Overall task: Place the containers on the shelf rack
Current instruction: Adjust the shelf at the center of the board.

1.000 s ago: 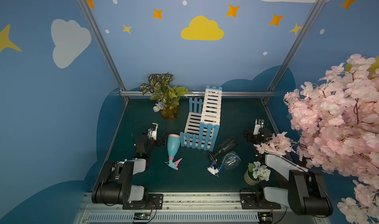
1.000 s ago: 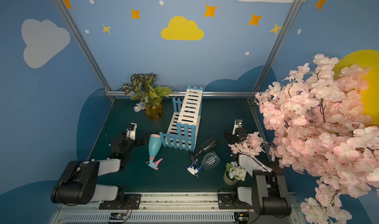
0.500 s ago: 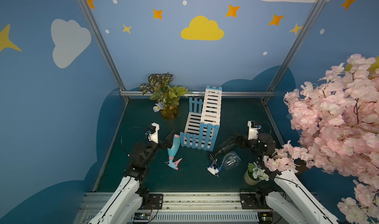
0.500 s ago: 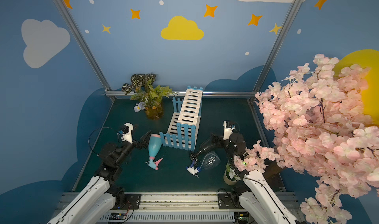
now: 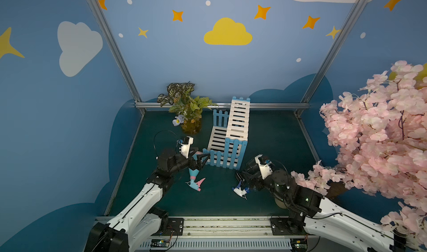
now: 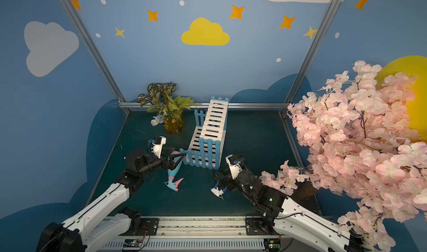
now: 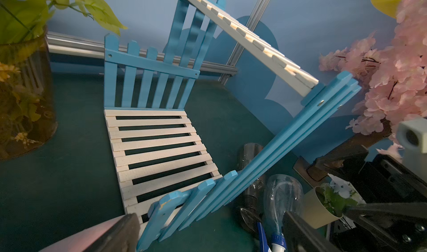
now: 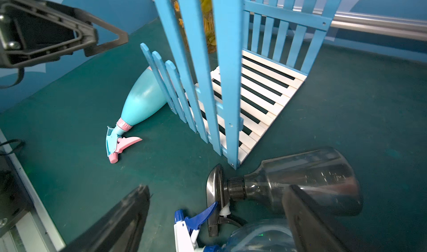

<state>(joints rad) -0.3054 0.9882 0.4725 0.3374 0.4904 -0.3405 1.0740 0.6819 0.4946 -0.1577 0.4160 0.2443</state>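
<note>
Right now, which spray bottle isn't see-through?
The light blue bottle with pink trigger, lying alone beside the rack. The dark smoky bottle and the clear bottle are see-through.

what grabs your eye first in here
The big pink blossom tree crowding the right side stands out first. Next comes the blue-and-white shelf rack in the middle of the green table, both tiers bare. The light blue bottle lies on its side by the rack's front fence.

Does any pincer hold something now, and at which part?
Nothing is held. Both are open: the left pincer over the blue bottle, the right pincer over the dark bottle.
</note>
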